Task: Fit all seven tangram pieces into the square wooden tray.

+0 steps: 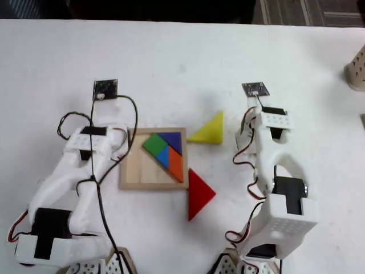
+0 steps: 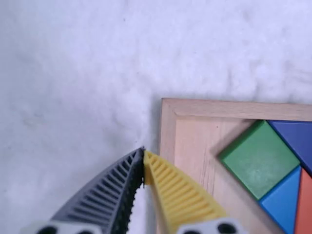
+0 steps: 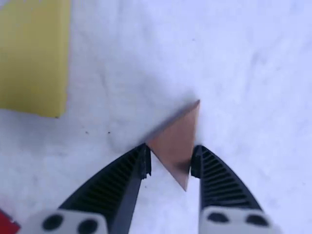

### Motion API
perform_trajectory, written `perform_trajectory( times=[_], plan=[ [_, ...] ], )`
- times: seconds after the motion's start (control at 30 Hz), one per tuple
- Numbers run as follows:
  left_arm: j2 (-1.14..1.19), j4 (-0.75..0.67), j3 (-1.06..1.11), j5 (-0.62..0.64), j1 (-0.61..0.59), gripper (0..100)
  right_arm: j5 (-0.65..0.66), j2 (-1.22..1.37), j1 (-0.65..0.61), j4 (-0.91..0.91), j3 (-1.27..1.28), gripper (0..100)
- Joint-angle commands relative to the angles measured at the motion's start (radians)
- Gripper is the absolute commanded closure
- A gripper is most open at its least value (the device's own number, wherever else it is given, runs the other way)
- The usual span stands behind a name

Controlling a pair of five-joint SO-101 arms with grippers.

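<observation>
The square wooden tray lies mid-table and holds a green square, a dark blue piece, a light blue piece and an orange piece. A yellow triangle lies just beyond the tray's far right corner. A red triangle rests off its near right corner. My left gripper is shut and empty, its tips on the table beside a corner of the tray's frame. My right gripper is shut on a small brown triangle, with the yellow triangle close by.
The left arm stands left of the tray and the right arm to its right, each trailing cables. A wooden pegged block sits at the table's right edge. The far edge of the white table is bare.
</observation>
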Motion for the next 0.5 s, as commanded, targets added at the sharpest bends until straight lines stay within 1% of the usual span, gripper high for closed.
perform_trajectory(
  times=[0.0,0.13,0.47],
  plan=[
    [-0.048,0.006,-0.006,-0.012,-0.007,98,0.015,-0.010,-0.015,-0.010,-0.046,89.9],
    [-0.048,0.006,-0.006,-0.012,-0.007,98,0.017,-0.059,-0.015,-0.004,-0.060,95.5],
    [-0.048,0.006,-0.006,-0.012,-0.007,98,0.012,-0.087,-0.010,0.002,-0.055,95.8]
  ],
)
